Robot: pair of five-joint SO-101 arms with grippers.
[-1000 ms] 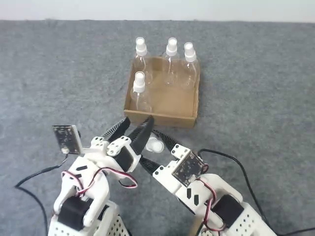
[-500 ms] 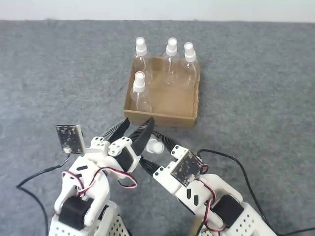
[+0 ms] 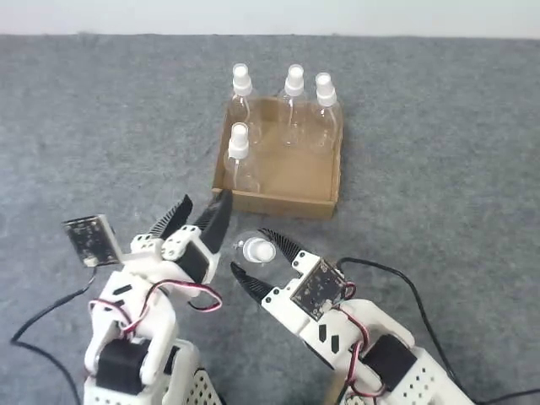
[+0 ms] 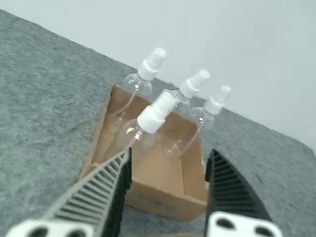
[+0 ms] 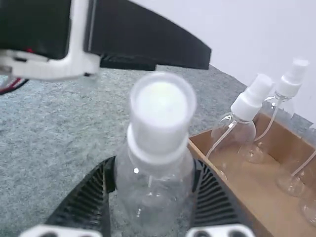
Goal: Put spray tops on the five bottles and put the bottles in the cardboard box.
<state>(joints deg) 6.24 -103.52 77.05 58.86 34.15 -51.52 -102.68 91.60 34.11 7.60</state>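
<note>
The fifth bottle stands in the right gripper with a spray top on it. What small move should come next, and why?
Probably raise the right gripper a little, so the fifth bottle can clear the near wall of the cardboard box. Its spray top looks seated, the left gripper is open and apart from it, and the box floor is bare beside the four bottles.

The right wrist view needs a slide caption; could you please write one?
Right gripper holds a spray-topped bottle beside the cardboard box of finished bottles.
</note>
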